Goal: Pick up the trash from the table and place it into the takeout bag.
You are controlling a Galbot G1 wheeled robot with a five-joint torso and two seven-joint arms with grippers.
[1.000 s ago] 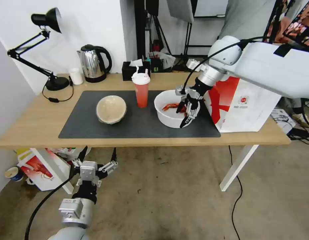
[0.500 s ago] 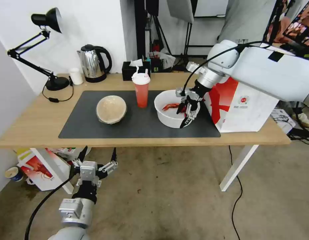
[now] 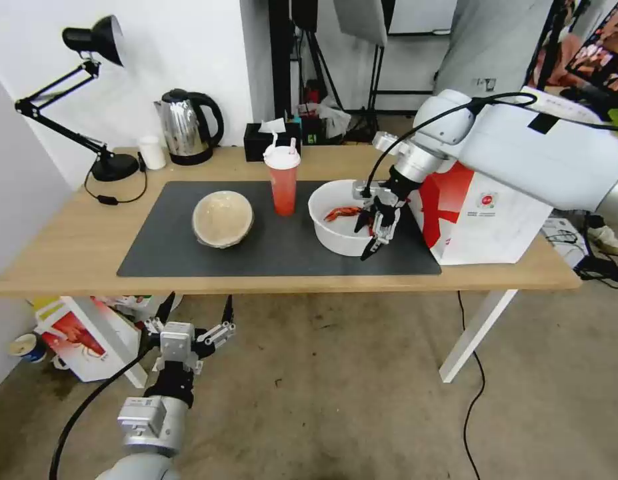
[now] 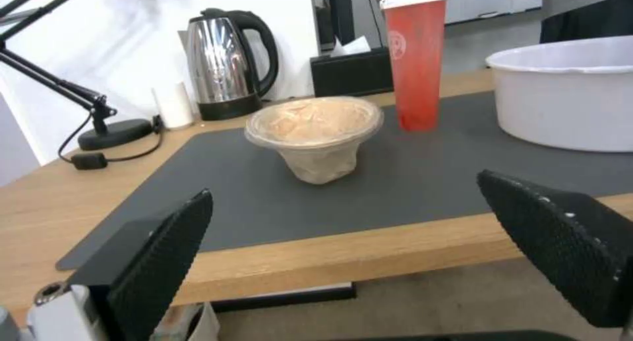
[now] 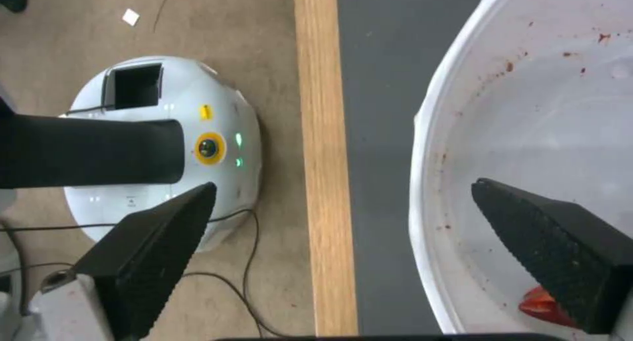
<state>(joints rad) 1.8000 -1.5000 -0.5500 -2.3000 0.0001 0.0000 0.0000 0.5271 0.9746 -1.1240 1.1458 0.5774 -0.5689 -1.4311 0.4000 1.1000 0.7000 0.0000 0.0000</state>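
Observation:
The wide white bowl (image 3: 327, 235) with red shellfish scraps (image 3: 341, 213) sits on the right of the dark mat (image 3: 269, 250). My right gripper (image 3: 372, 235) is open and straddles the bowl's near-right rim. In the right wrist view one finger is inside the bowl (image 5: 541, 108) and the other is outside it, with the right gripper (image 5: 343, 187) over the table's edge. The red drink cup (image 3: 283, 183) and the tan bowl (image 3: 222, 218) stand to the left. The takeout bag (image 3: 482, 213) stands at the table's (image 3: 69, 247) right end. My left gripper (image 3: 197, 307) is held open in front of the table's front edge.
A desk lamp (image 3: 89, 100), a kettle (image 3: 187, 127), a small white cup (image 3: 151, 152) and a black tissue box (image 3: 269, 140) line the table's back. A white-and-red box (image 3: 79, 337) stands on the floor at the left. The left wrist view faces the tan bowl (image 4: 315, 133).
The right arm's upper links have swung a little while its gripper stays at the white bowl's rim, slightly lower. The left arm has not moved.

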